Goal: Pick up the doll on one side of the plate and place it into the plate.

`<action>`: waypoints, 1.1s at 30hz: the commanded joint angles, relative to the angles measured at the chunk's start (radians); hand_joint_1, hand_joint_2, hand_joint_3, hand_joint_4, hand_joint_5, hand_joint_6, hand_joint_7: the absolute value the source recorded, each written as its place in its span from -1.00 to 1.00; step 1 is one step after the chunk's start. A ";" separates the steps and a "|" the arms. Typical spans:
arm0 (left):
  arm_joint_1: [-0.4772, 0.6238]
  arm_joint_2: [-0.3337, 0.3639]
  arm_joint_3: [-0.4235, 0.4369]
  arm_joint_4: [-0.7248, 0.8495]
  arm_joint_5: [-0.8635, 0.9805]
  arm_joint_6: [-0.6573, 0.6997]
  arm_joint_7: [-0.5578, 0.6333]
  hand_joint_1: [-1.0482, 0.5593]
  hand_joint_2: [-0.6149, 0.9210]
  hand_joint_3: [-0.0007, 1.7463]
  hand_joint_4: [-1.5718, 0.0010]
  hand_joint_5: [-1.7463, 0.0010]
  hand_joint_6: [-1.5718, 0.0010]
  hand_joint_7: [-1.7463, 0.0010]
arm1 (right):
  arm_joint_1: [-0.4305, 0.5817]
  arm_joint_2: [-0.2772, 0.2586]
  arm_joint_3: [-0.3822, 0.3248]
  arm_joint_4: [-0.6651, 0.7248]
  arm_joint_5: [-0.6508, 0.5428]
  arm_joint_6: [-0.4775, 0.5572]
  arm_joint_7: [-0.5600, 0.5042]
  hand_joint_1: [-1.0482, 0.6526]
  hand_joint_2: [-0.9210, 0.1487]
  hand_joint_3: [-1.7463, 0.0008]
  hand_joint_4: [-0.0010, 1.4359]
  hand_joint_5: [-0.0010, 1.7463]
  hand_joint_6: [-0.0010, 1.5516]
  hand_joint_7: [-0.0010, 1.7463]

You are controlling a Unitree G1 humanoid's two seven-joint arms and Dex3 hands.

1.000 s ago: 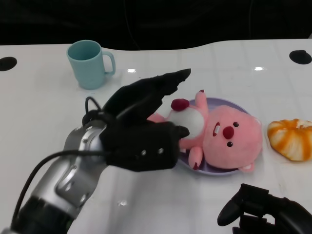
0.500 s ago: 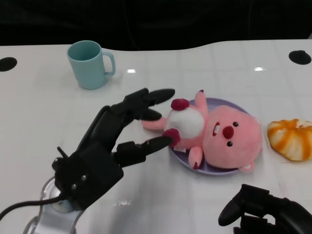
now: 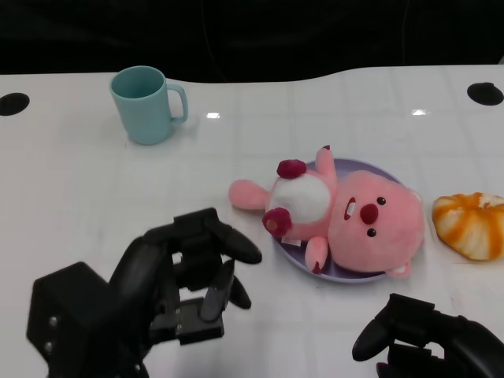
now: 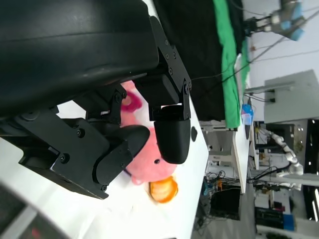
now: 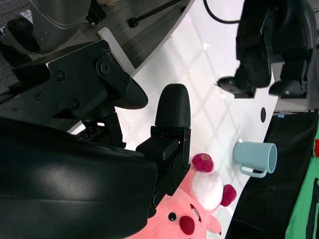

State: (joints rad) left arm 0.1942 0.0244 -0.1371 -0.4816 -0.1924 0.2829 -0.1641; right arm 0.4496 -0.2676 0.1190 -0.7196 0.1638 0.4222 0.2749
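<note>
The pink plush doll [image 3: 354, 220] lies on its back in the purple plate [image 3: 358, 166], head toward the right, one leg hanging over the plate's left rim. My left hand [image 3: 181, 283] is low at the near left, clear of the doll, fingers loosely bent and holding nothing. The left wrist view shows the doll [image 4: 149, 159] beyond those fingers [image 4: 169, 132]. At the bottom right, short of the plate, my right hand [image 3: 417, 342] rests with nothing in it. The right wrist view shows the doll [image 5: 199, 204] past its fingers [image 5: 172, 114].
A light blue mug [image 3: 146, 102] stands at the back left. An orange-and-white bun-like item [image 3: 472, 224] lies just right of the plate. Two black holes [image 3: 12, 102] mark the table's far corners. The table's dark far edge runs along the top.
My left hand has let go of the doll and drawn back toward me, down to the lower left. The doll stays lying in the plate. The right hand has not moved.
</note>
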 commanded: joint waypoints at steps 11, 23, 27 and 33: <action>0.085 -0.005 0.066 -0.166 -0.104 0.340 0.092 0.22 0.32 0.74 -0.20 -1.00 0.05 -1.00 | 0.001 -0.003 -0.018 0.010 0.012 -0.020 0.007 0.12 -0.50 -0.21 -0.11 1.00 -0.37 0.60; 0.067 0.031 0.102 -0.108 -0.145 0.367 0.054 0.22 0.32 0.67 -0.18 -1.00 0.03 -0.98 | -0.006 0.003 -0.018 0.031 0.004 -0.045 0.002 0.11 -0.49 -0.21 -0.08 1.00 -0.35 0.60; 0.068 0.036 0.085 -0.106 -0.133 0.363 0.055 0.22 0.33 0.66 -0.18 -1.00 0.01 -0.95 | -0.005 0.003 -0.024 0.031 0.009 -0.043 0.002 0.11 -0.50 -0.21 -0.09 1.00 -0.36 0.60; 0.067 0.045 0.071 -0.106 -0.124 0.352 0.055 0.20 0.33 0.66 -0.18 -1.00 0.00 -0.94 | -0.002 0.000 -0.029 0.027 0.007 -0.047 0.003 0.12 -0.50 -0.21 -0.09 1.00 -0.36 0.60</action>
State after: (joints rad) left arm 0.2653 0.0575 -0.0682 -0.5946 -0.3239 0.6525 -0.0995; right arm 0.4442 -0.2650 0.1069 -0.6889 0.1668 0.3910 0.2802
